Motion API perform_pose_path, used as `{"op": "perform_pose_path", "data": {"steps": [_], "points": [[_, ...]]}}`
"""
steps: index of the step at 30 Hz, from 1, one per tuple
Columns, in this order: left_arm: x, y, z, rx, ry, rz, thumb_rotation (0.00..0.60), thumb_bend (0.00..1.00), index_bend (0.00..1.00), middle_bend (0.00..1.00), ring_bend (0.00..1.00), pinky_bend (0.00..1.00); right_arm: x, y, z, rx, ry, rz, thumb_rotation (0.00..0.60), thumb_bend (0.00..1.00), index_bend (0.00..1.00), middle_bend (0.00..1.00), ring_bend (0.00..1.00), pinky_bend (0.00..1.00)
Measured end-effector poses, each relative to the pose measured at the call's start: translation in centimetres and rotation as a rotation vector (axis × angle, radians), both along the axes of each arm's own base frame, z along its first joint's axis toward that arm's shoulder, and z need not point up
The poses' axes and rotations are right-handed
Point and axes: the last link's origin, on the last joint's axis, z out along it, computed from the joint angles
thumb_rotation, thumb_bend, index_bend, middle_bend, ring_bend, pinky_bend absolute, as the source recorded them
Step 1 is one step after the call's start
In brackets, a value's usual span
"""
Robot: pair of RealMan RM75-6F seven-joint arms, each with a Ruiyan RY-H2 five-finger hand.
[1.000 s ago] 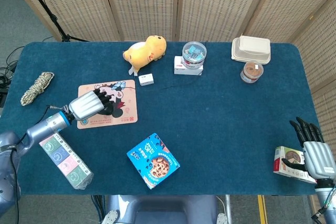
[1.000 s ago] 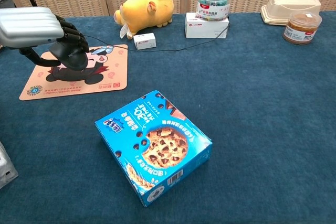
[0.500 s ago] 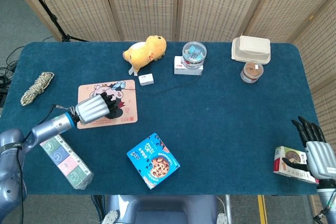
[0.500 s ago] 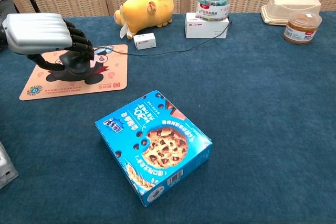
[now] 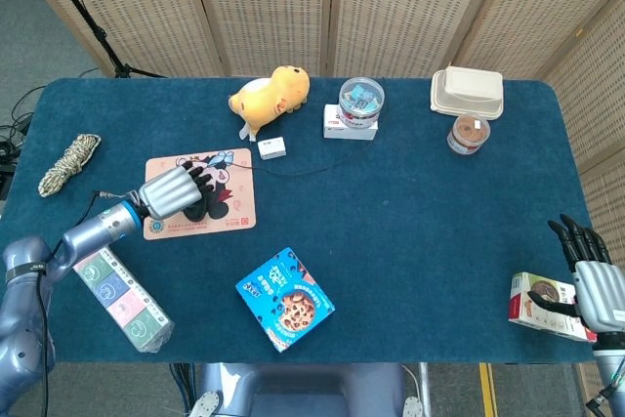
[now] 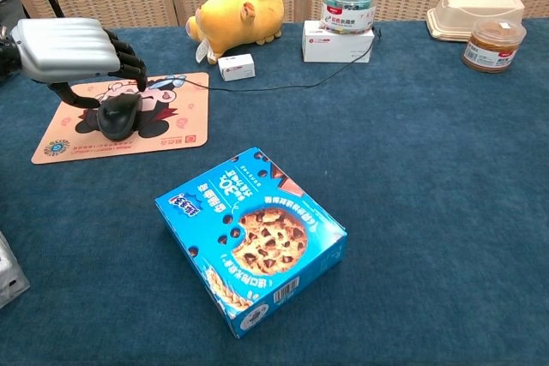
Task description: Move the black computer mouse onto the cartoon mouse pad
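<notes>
The black computer mouse (image 6: 119, 117) lies on the cartoon mouse pad (image 6: 184, 124), over its printed figure. In the head view only a dark edge of the mouse (image 5: 198, 210) shows under my hand, on the pad (image 5: 239, 212). My left hand (image 6: 70, 49) hovers just above the mouse with its fingers (image 6: 129, 61) lifted off it and bent loosely; its thumb hangs close beside the mouse. From above, this left hand (image 5: 170, 192) covers the pad's middle. My right hand (image 5: 594, 284) is open at the table's right front corner, fingers spread.
The mouse's thin cable (image 6: 283, 81) runs across the cloth to a white box (image 6: 336, 43). A blue cookie box (image 6: 253, 233) lies in front of the pad. A yellow plush (image 6: 238, 16), a small white box (image 6: 236, 67), a rope coil (image 5: 68, 163) and a snack box (image 5: 539, 304) are around.
My left hand has let go of the mouse and risen a little; the mouse now lies free on the pad. The right hand has barely moved.
</notes>
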Motion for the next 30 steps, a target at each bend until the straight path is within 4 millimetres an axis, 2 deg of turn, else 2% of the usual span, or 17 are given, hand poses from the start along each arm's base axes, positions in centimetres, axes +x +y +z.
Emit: {"op": "perform_pose_path", "data": {"steps": [3,8,10,11,14,16,20,24,28,30], "points": [[-0.1,0.2,0.0,0.011,0.001,0.012,0.6,0.27,0.35,0.25,0.24,0.41,0.0,0.0,0.0,0.001,-0.004,-0.001,0.6,0.0,0.0,0.0,0.0,0.0],[0.1,0.2,0.8,0.019,-0.045,0.014,0.6,0.26,0.09,0.07,0.14,0.41,0.0,0.1,0.2,-0.001,-0.012,0.0,0.6,0.0,0.0,0.0,0.0,0.0],[0.2,0.2,1.6,0.021,-0.095,0.019,0.598,0.26,0.05,0.04,0.12,0.41,0.0,0.1,0.1,0.003,-0.014,0.001,0.6,0.0,0.0,0.0,0.0,0.0],[0.3,0.1,2.0,0.02,-0.119,0.021,0.578,0.26,0.03,0.02,0.11,0.41,0.1,0.1,0.1,0.005,-0.016,0.002,0.6,0.0,0.0,0.0,0.0,0.0],[0.3,-0.1,3.6,0.018,-0.193,0.016,0.506,0.26,0.01,0.0,0.1,0.41,0.1,0.1,0.1,0.012,-0.025,0.002,0.6,0.0,0.0,0.0,0.0,0.0],[0.2,-0.5,4.8,0.021,-0.243,0.011,0.479,0.26,0.0,0.0,0.09,0.41,0.1,0.1,0.1,0.016,-0.028,0.002,0.6,0.0,0.0,0.0,0.0,0.0],[-0.3,-1.2,6.7,0.041,-0.379,0.041,0.483,0.24,0.0,0.0,0.05,0.34,0.3,0.3,0.0,0.027,-0.038,0.012,0.6,0.0,0.0,0.0,0.0,0.0],[-2.0,-2.4,8.0,0.074,-0.583,0.137,0.483,0.19,0.0,0.0,0.0,0.2,0.6,0.5,0.0,0.028,-0.022,0.027,0.6,0.0,0.0,0.0,0.0,0.0],[-4.4,-4.2,8.0,0.083,-0.72,0.246,0.484,0.18,0.0,0.0,0.0,0.05,1.0,0.8,0.0,0.031,0.003,0.045,0.6,0.0,0.0,0.0,0.0,0.0],[-5.4,-5.3,8.0,0.083,-0.775,0.291,0.485,0.16,0.0,0.0,0.0,0.02,1.3,1.1,-0.1,0.037,0.002,0.053,0.6,0.0,0.0,0.0,0.0,0.0]]}}
